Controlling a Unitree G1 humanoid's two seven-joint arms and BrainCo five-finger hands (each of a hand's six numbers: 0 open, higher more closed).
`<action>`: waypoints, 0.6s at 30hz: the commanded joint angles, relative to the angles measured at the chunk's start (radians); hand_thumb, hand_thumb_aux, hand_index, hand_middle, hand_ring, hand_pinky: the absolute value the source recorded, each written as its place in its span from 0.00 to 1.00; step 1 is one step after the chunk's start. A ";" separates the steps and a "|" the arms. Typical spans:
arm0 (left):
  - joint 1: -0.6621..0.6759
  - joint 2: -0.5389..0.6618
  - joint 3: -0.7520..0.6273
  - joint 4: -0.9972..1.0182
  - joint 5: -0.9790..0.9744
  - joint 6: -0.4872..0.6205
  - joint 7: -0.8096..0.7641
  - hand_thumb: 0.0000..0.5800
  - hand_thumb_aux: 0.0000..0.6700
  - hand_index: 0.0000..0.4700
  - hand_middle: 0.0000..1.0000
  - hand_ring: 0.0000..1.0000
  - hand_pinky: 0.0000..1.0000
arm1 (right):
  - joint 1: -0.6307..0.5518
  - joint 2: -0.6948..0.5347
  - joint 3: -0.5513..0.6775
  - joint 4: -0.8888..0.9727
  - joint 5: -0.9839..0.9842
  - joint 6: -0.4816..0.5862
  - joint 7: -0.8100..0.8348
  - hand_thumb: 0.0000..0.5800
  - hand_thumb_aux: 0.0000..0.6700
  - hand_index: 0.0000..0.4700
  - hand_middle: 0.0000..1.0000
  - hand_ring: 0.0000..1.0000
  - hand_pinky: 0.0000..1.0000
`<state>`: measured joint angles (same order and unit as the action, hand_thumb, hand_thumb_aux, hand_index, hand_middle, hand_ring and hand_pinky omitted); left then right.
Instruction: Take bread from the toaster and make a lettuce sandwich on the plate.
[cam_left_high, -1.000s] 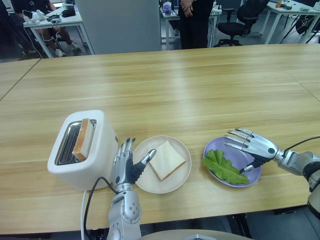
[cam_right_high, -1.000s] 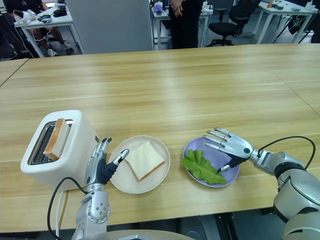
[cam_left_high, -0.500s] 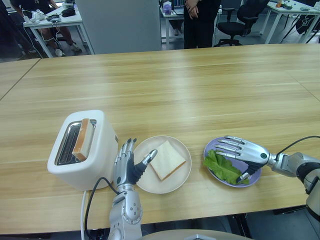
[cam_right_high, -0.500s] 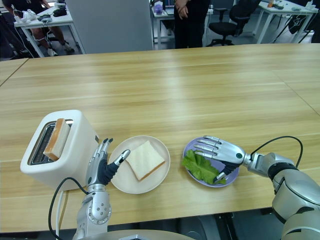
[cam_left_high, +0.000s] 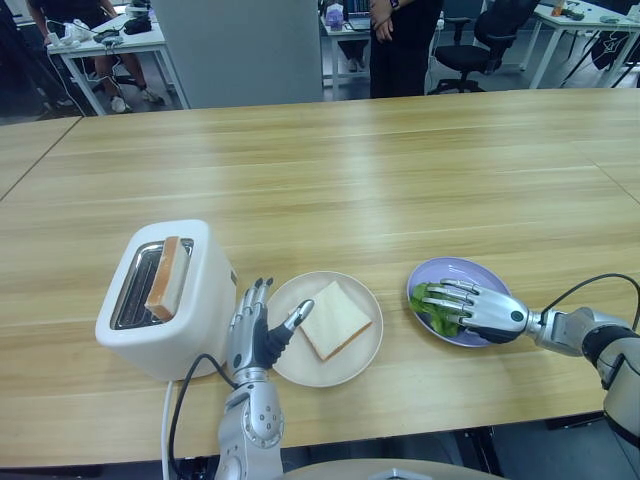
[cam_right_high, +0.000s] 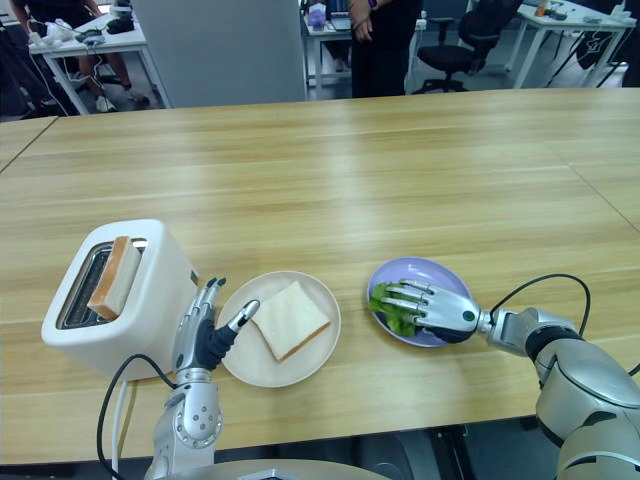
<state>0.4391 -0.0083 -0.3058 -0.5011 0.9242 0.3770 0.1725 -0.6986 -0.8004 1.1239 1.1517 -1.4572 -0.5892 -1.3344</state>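
R robot hand (cam_left_high: 486, 313) dropped, grips lettuce (cam_left_high: 424, 298) in purple plate (cam_left_high: 458, 265) | L robot hand (cam_left_high: 250, 336) wide

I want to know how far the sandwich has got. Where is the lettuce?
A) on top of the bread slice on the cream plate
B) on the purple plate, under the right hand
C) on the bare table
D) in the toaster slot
B: the lettuce lies on the purple plate with the right hand laid over it, while the bread slice on the cream plate is bare.
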 joint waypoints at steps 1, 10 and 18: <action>-0.009 0.006 0.006 0.043 -0.021 -0.007 0.004 0.00 0.00 0.00 0.00 0.00 0.00 | 0.005 0.003 -0.007 0.022 0.023 -0.003 0.040 1.00 1.00 0.98 0.00 0.00 0.00; -0.012 0.014 0.013 0.054 -0.037 -0.012 0.016 0.00 0.00 0.00 0.00 0.00 0.00 | -0.023 -0.023 -0.056 0.037 0.093 -0.005 0.066 1.00 1.00 0.98 0.00 0.00 0.00; -0.012 0.017 0.014 0.057 -0.044 -0.012 0.023 0.00 0.00 0.00 0.00 0.00 0.00 | -0.108 -0.079 -0.139 0.021 0.163 -0.028 0.081 1.00 1.00 0.98 0.00 0.00 0.00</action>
<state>0.4217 0.0056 -0.2952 -0.4675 0.8883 0.3660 0.1916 -0.7887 -0.8686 1.0062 1.1879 -1.3154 -0.6001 -1.2666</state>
